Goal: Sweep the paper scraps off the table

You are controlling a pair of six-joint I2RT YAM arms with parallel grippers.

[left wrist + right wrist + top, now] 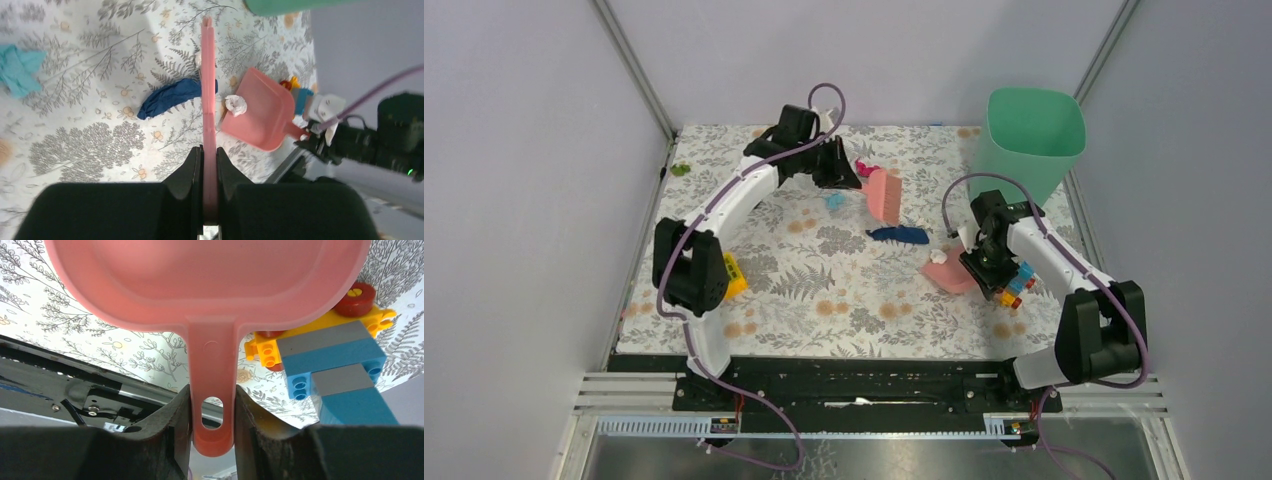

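My left gripper (209,152) is shut on a flat pink sweeper (208,85), seen edge-on and held up above the table (824,290). Just past the sweeper lies a dark blue paper scrap (170,97) (899,235). A cyan scrap (17,70) (835,200) lies to its left, and a magenta scrap (864,167) sits beside the left gripper (849,175). A white wad (236,105) rests at the mouth of the pink dustpan (262,115) (210,285). My right gripper (212,395) (982,270) is shut on the dustpan's handle.
A green bin (1029,140) stands at the back right. The multicoloured toy-brick vehicle (330,355) (1019,283) sits right beside the dustpan. A yellow brick (734,275) lies by the left arm. The black rail (854,365) runs along the near edge.
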